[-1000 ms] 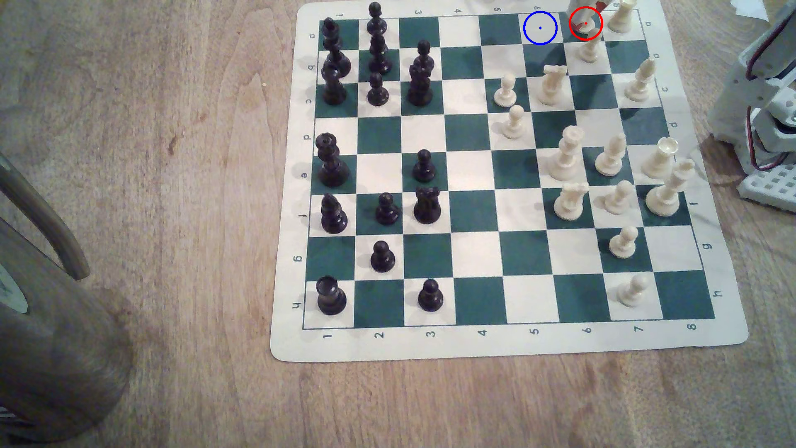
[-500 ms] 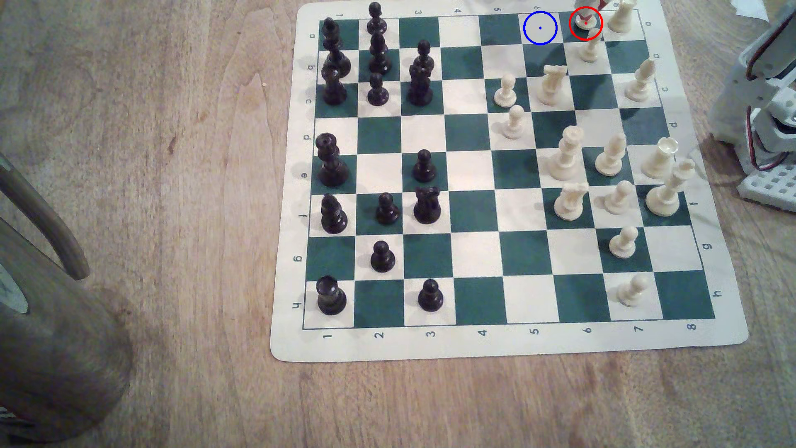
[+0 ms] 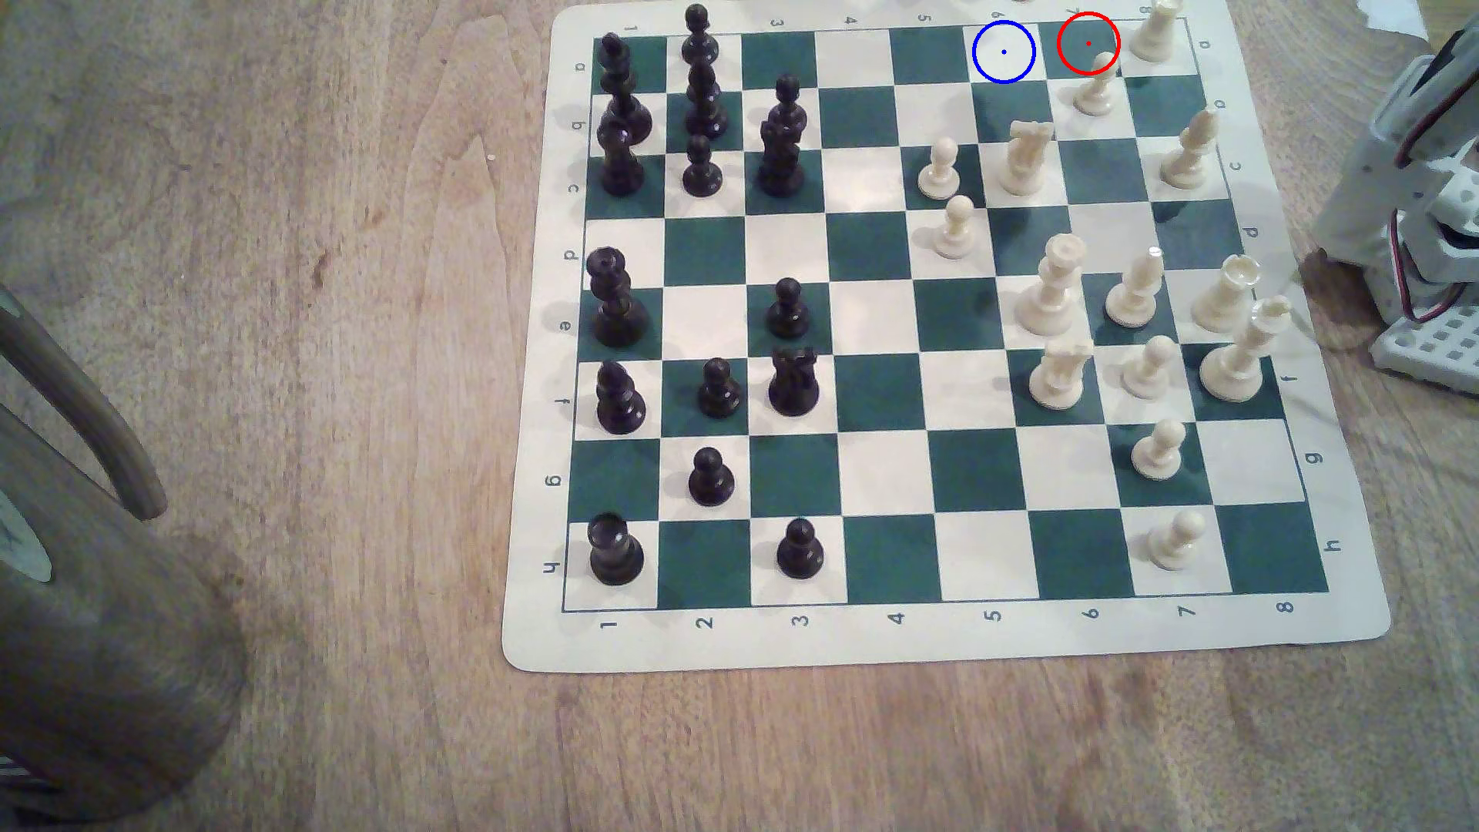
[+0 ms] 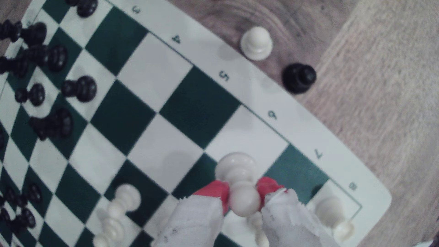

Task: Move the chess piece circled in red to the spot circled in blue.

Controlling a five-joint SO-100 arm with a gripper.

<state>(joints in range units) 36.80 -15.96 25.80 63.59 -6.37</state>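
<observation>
The cream pawn [image 4: 240, 182] sits low in the middle of the wrist view, clamped between the gripper [image 4: 243, 193]: the red fingertips [image 4: 217, 191] press on either side of its neck and ball head, its flared base pointing away from the camera. It appears lifted off the chessboard [image 4: 166, 71], over the border of a white square and a green one, though blur makes its height hard to judge. The fingers' white wrapping is frayed and cut off by the frame's lower edge.

In the exterior view the red ring at the top right encloses a bare dark green square [image 3: 1076, 36], with only the head of a neighbouring cream pawn [image 3: 1095, 84] crossing its lower rim. Just to that view's left lies the blue-ringed white square [image 3: 1004, 51], unoccupied. The arm's base [image 3: 1424, 240] is cropped at the right edge.

Off the board in the wrist view, a cream pawn [image 4: 256, 42] and a black pawn [image 4: 298, 77] stand on the wooden table [image 4: 380, 95]. The black pieces [image 4: 54, 57] at the left are smeared.
</observation>
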